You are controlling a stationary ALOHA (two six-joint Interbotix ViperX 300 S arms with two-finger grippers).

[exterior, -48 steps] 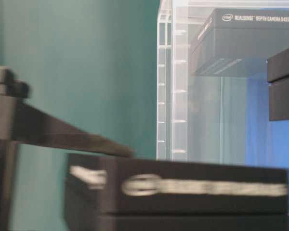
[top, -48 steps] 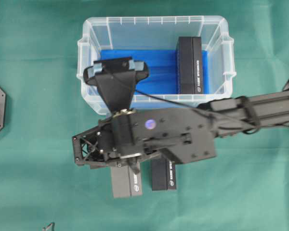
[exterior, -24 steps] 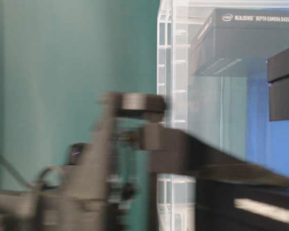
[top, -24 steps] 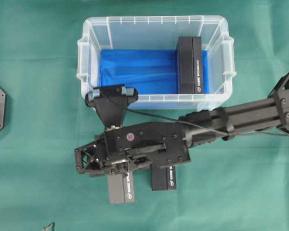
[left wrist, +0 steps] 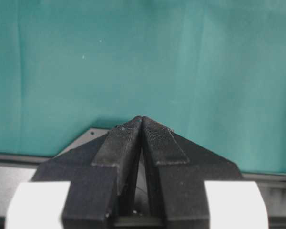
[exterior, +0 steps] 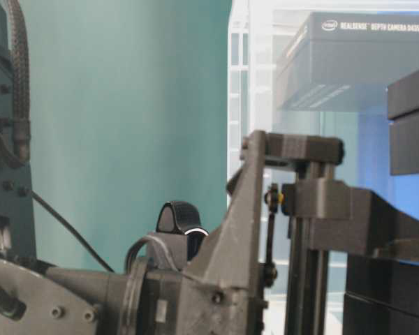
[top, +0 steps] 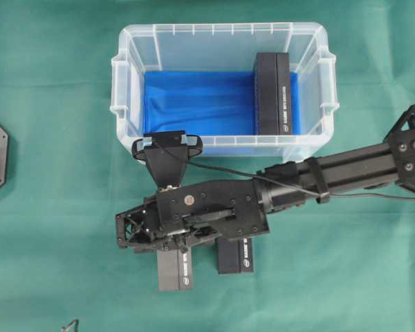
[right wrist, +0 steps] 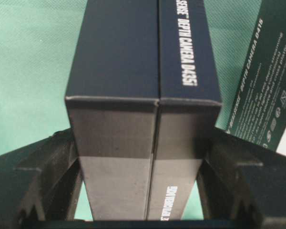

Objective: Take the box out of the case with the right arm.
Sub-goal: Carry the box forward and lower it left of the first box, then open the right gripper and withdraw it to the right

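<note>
- The right gripper [top: 167,243] clasped a black box [top: 174,268] on the green cloth [top: 55,207], near the case [top: 221,41].
- The left gripper [left wrist: 142,125] was pinched closed.

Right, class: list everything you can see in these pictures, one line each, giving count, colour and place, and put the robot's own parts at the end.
Case: one, clear plastic with a blue floor, upper middle of the green cloth.
Box in the case: one, black, at the case's right end.
Box in the gripper: one, black, in front of the case.
Box on the cloth: one, black, just right of the gripped box.
Green cloth: one, covers the table.
Right gripper: one, black, jaws either side of the gripped box.
Left gripper: one, black with white parts, jaws together, holding nothing.
</note>
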